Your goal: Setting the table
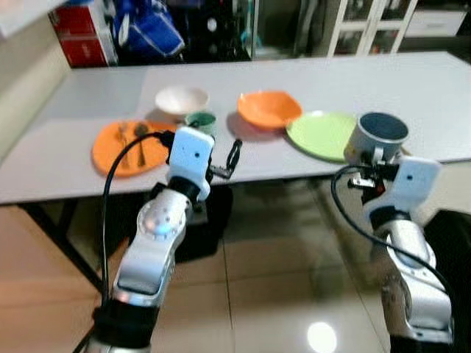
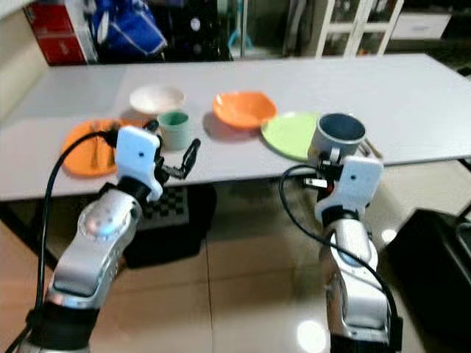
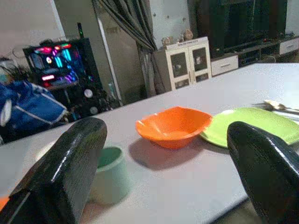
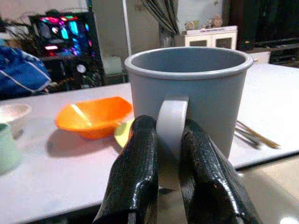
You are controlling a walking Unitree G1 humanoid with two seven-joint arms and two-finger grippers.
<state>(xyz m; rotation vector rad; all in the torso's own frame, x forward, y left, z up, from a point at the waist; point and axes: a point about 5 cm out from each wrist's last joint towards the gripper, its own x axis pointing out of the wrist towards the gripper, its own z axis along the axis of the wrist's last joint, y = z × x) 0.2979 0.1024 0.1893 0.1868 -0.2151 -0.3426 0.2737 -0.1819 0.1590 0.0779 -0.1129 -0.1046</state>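
The right gripper (image 4: 168,140), clamped only on the handle of the grey mug (image 4: 196,88) off the table (image 1: 412,81) edge, risks it swivelling and dropping.

A home's dining and living area: a long grey table (image 1: 309,81) laid with plates and bowls stands on a glossy tiled floor (image 1: 280,279). Beyond its far side are white glass-door cabinets (image 3: 189,60), grey curtains (image 3: 126,23) and a glowing computer tower (image 3: 56,60) (lit in colours).

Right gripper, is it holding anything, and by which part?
Yes: the right gripper holds the grey mug by its handle, pinched between both fingers. The left gripper is open, holding nothing.
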